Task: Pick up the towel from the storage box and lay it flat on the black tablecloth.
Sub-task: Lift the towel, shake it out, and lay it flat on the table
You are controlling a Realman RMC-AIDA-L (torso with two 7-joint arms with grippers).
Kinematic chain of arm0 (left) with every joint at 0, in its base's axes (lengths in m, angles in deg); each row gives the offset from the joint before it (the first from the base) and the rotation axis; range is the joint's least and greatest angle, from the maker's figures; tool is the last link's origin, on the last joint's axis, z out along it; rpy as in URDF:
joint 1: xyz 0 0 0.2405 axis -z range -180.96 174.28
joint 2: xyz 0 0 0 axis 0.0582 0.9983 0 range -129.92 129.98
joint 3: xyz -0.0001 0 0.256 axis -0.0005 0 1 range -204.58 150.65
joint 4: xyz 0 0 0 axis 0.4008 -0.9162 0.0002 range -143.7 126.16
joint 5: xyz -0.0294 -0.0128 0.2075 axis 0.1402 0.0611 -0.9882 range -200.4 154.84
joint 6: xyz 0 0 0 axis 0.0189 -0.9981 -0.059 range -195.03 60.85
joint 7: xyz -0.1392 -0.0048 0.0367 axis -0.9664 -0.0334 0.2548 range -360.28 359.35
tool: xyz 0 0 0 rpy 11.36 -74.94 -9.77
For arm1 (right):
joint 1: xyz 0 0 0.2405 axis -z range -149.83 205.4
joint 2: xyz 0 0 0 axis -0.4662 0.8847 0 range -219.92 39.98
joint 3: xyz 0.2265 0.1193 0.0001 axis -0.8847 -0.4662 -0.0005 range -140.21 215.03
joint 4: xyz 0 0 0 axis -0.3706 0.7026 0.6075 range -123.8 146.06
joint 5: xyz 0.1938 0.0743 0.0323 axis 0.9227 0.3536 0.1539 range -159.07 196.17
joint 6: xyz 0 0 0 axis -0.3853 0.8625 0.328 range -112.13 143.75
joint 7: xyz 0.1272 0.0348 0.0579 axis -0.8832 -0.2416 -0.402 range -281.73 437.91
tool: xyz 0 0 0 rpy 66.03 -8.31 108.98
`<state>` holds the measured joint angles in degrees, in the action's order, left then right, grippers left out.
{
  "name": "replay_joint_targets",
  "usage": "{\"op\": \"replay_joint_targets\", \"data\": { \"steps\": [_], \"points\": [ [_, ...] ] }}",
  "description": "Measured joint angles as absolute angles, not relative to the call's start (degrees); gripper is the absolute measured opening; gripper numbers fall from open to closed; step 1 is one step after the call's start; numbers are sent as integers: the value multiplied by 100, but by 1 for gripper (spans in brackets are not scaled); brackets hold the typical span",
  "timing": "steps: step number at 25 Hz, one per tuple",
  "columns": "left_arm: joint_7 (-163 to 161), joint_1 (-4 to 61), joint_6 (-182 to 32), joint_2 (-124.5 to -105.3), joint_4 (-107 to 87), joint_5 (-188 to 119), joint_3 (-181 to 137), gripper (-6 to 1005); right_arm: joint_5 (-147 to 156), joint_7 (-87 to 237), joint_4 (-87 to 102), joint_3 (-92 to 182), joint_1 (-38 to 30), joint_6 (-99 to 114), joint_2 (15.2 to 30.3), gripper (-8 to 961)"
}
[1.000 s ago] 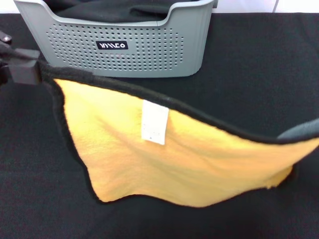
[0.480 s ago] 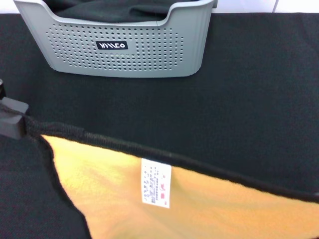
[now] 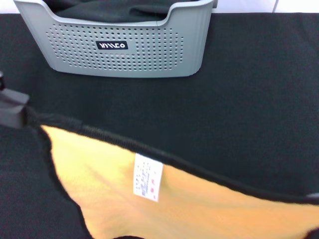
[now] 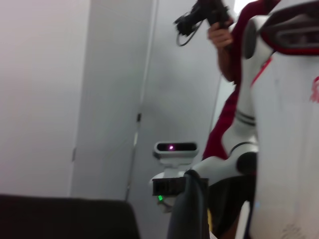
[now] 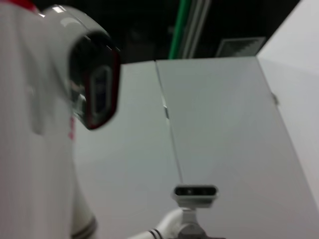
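The towel (image 3: 189, 204) is orange-yellow with a black trimmed edge and a white label (image 3: 147, 183). It hangs stretched across the near half of the head view, above the black tablecloth (image 3: 249, 99). My left gripper (image 3: 15, 113) is shut on the towel's left corner at the left edge. My right gripper (image 3: 314, 196) is out of the head view, past the right edge, where the towel's taut top edge ends. The grey perforated storage box (image 3: 119, 47) stands at the back left, well apart from the towel. The left wrist view shows my left gripper's fingers and a sliver of the towel.
Dark bunched fabric (image 3: 114, 9) lies inside the storage box. The tablecloth covers the whole table between the box and the towel. The wrist views show white walls, my own white body (image 4: 294, 124) and a person holding a camera (image 4: 219, 25).
Both grippers carried the stretched towel from just in front of the box toward the near edge. In the last half second it barely moved; its label shifted slightly left.
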<state>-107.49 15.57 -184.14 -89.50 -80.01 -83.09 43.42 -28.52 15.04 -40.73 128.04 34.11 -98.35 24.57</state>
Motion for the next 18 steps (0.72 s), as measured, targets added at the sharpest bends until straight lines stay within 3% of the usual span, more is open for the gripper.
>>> {"op": "replay_joint_targets", "data": {
  "steps": [4,13,18],
  "points": [
    [-10756,1703,-18401,-9303,-7780,-9327,3840,20,-3072,1567,-4040,12793,3268,-9153,2552,32],
    [-10445,2378,-18362,-10154,-7053,-11797,2402,19,-3104,1710,-3846,12670,2743,-7621,2559,31],
    [-10252,2745,-18330,-10464,-6896,-12604,1838,19,-3086,1758,-3742,12429,2448,-6981,2560,31]
  ]
}}
